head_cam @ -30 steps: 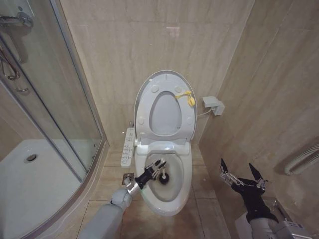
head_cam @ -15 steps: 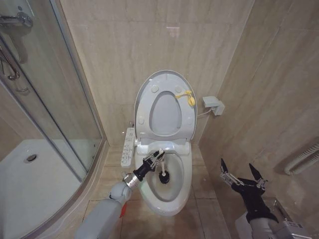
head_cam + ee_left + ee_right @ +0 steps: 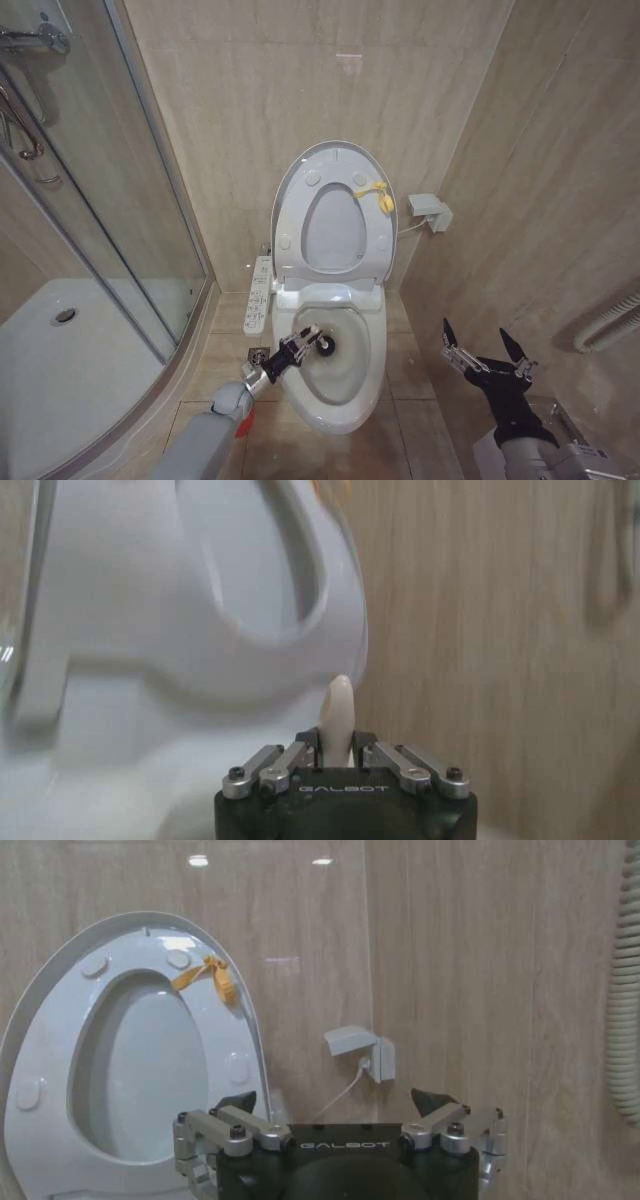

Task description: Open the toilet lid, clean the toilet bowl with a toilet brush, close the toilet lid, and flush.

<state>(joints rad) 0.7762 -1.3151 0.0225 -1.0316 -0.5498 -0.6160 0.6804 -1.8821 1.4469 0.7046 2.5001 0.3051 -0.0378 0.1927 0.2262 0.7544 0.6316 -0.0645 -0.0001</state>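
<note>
Pinching the brush (image 3: 318, 343) handle, the left gripper (image 3: 290, 352) sits over the bowl's (image 3: 345, 400) left rim, the dark head inside the bowl near its back. The lid (image 3: 335, 215) stands upright against the wall. By the bowl's right side, the right gripper (image 3: 488, 356) hangs spread wide, empty. Both grippers read "GALBOT".

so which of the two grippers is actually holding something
The left gripper, over the toilet bowl, is shut on the toilet brush. The right gripper hangs open and empty off to the toilet's right, beside the wall.
</note>
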